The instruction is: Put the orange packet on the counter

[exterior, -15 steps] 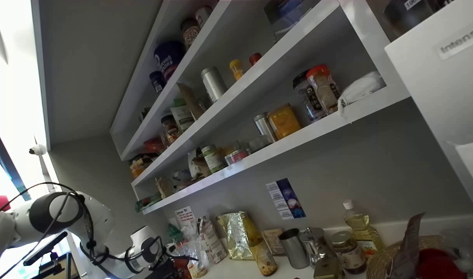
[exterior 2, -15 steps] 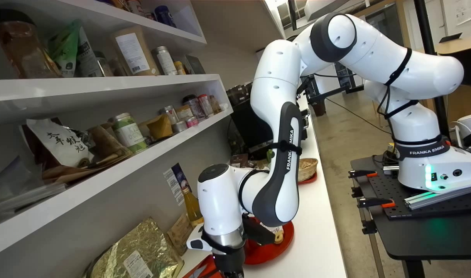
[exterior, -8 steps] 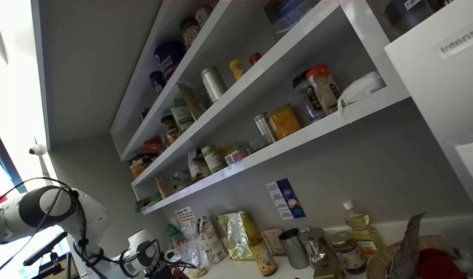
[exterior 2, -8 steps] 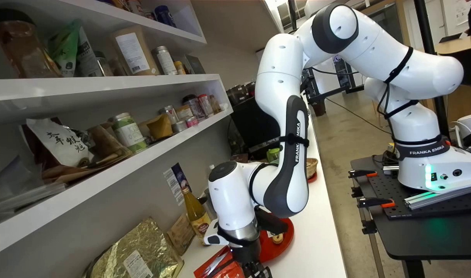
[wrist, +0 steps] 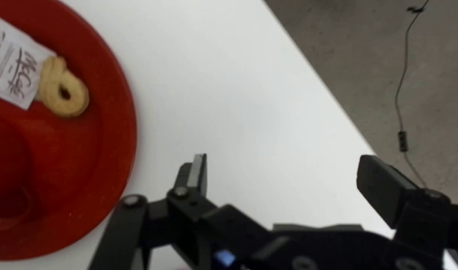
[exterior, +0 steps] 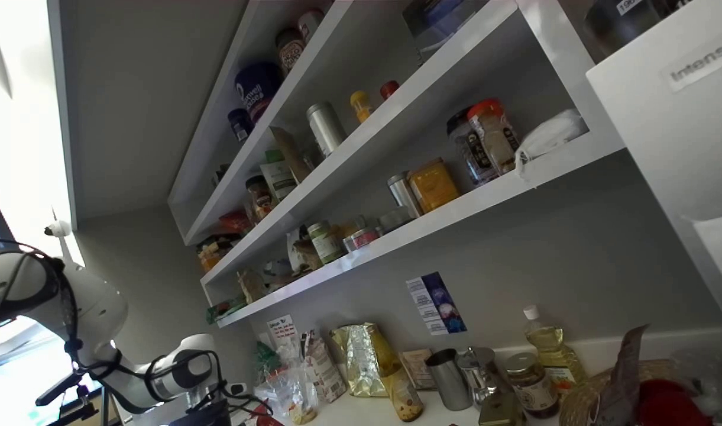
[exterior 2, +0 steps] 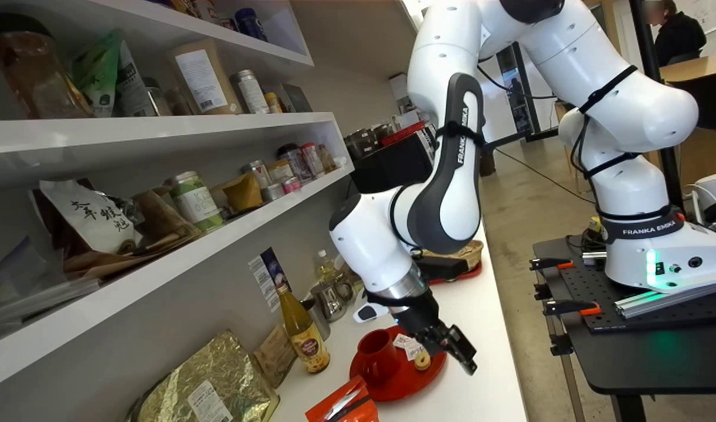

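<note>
In the wrist view the hand [wrist: 285, 172] is spread wide, and through its gap one sees the white table [wrist: 232, 93]. The orange packet [exterior 2: 343, 405] is on this table, apart from the hand; in an exterior view the lower border cuts off a part of it. Just beside it there is a red plate [exterior 2: 407, 388], which carries a red mug [exterior 2: 376, 351], a white sachet [wrist: 9, 69] and a biscuit [wrist: 53, 88].
</note>
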{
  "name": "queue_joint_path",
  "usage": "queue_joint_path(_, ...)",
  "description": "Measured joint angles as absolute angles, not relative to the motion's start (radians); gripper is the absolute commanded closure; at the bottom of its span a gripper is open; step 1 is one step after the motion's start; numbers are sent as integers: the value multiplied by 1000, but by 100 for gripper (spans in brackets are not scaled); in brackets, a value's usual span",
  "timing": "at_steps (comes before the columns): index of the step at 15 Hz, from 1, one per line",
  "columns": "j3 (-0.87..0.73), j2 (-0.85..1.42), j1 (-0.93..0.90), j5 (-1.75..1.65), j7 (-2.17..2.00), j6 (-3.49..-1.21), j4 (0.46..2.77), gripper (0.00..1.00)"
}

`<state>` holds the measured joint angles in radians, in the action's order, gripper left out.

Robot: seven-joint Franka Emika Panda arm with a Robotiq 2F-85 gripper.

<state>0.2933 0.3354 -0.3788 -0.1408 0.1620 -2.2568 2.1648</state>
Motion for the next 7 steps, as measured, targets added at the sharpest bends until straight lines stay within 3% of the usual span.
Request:
queue_joint_path(4,333,141,-298,-5,339,-2032,2245,0)
queue_joint_path(7,333,44,-273,22,393,-1983,2288,0)
